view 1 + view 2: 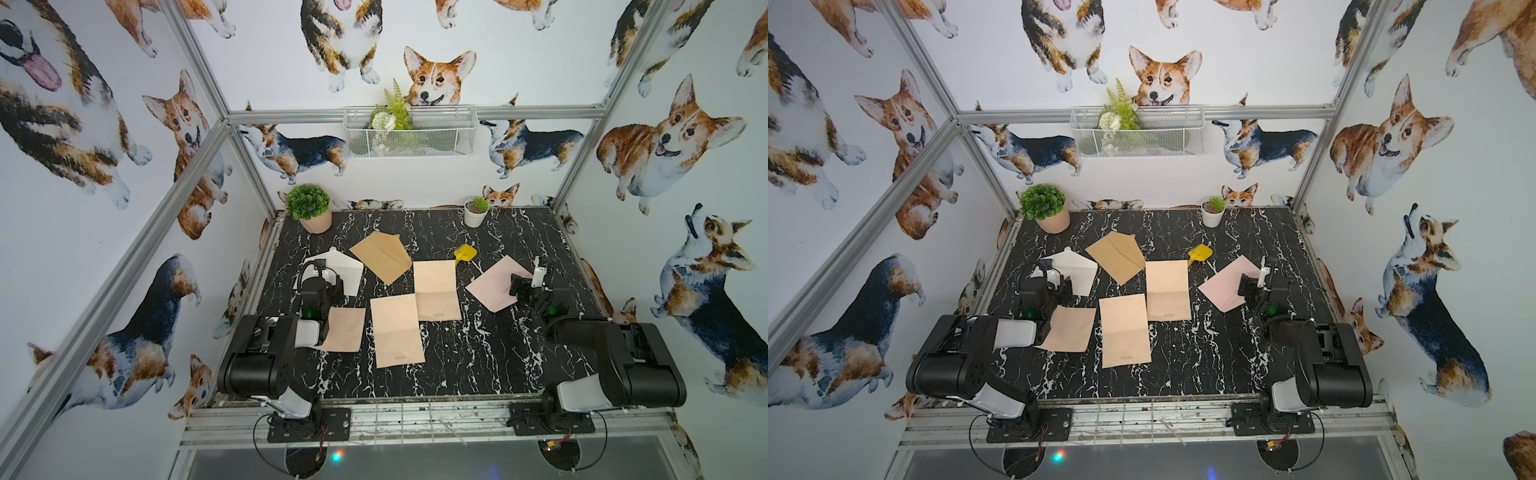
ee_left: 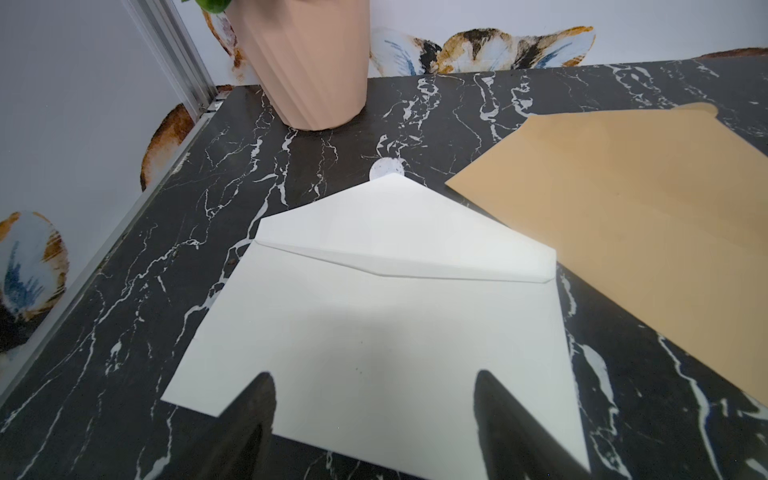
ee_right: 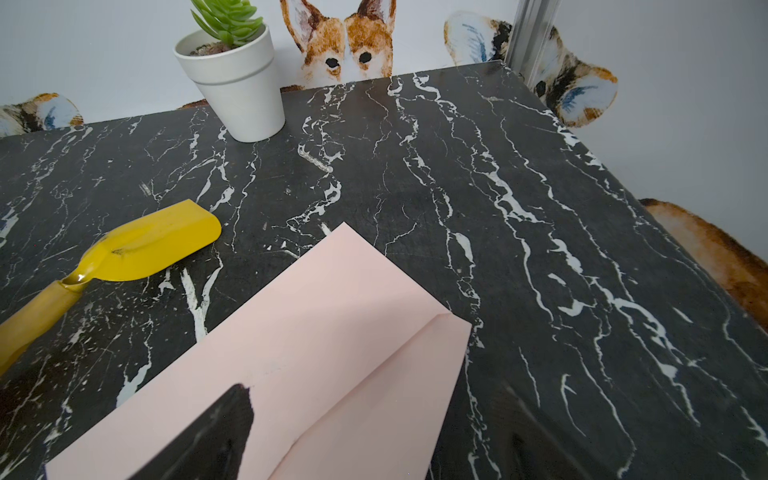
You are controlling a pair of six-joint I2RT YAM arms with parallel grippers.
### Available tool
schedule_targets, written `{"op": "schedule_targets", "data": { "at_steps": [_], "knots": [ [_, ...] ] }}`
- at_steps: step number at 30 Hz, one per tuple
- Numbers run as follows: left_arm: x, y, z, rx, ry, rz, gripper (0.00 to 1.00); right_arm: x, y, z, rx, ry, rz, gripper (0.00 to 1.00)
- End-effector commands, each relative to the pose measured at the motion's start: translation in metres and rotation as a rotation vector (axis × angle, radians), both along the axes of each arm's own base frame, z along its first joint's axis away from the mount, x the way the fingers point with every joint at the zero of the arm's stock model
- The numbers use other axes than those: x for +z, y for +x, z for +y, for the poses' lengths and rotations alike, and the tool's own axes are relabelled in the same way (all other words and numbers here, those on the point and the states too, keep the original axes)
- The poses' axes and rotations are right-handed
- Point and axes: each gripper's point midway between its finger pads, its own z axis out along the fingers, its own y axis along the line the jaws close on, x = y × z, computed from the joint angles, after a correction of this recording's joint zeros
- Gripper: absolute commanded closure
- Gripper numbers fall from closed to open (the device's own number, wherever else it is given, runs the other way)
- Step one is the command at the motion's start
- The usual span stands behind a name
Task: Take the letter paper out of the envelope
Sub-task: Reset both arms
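A white envelope (image 2: 374, 316) lies flat with its flap open at the left of the table, also in both top views (image 1: 347, 270) (image 1: 1079, 270). My left gripper (image 2: 374, 382) (image 1: 330, 282) hangs open over its near edge, nothing between the fingers. A pink envelope (image 3: 332, 332) (image 1: 490, 286) lies on the right. My right gripper (image 3: 374, 395) (image 1: 519, 284) is open above its near end, one finger (image 3: 232, 415) over the paper. Three tan letter papers (image 1: 436, 291) (image 1: 397, 330) (image 1: 343, 330) lie flat and loose mid-table. A brown envelope (image 1: 382, 257) (image 2: 623, 199) lies behind them.
A yellow trowel (image 3: 137, 249) (image 1: 464, 253) lies left of the pink envelope. A peach plant pot (image 1: 313, 216) stands at the back left corner and a small white pot (image 1: 476, 212) at the back. A wire basket (image 1: 409, 131) hangs on the back wall.
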Motion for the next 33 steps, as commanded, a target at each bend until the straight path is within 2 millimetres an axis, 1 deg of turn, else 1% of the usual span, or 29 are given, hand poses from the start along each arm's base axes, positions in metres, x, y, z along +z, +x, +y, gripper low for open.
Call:
{"op": "schedule_targets", "data": {
  "at_steps": [1,7,20,22,24,27,33],
  "knots": [
    [0.0165,0.0053,-0.0006,0.004,0.020,-0.079,0.00,0.0097,0.0049,-0.0016,-0.001,-0.020,-0.042,0.04],
    [0.0169,0.0054,-0.0010,0.006,0.023,-0.082,0.00,0.0102,0.0052,-0.0014,0.000,-0.021,-0.043,0.00],
    [0.0167,0.0061,-0.0006,0.006,0.018,-0.079,0.00,0.0084,0.0053,-0.0007,0.003,-0.021,-0.036,0.00],
    [0.0160,0.0055,-0.0007,0.006,0.018,-0.076,0.00,0.0047,0.0034,0.0006,0.014,-0.021,-0.027,0.00],
    [0.0167,0.0060,-0.0004,0.007,0.017,-0.079,0.00,0.0061,0.0044,0.0016,0.020,-0.022,-0.061,0.00],
    [0.0169,0.0054,-0.0008,0.008,0.024,-0.081,0.00,0.0049,0.0036,0.0016,0.021,-0.024,-0.041,0.00],
    [0.0200,0.0001,-0.0036,0.024,0.059,-0.113,0.00,0.0055,0.0035,0.0016,0.022,-0.025,-0.052,0.00]
  ]
}}
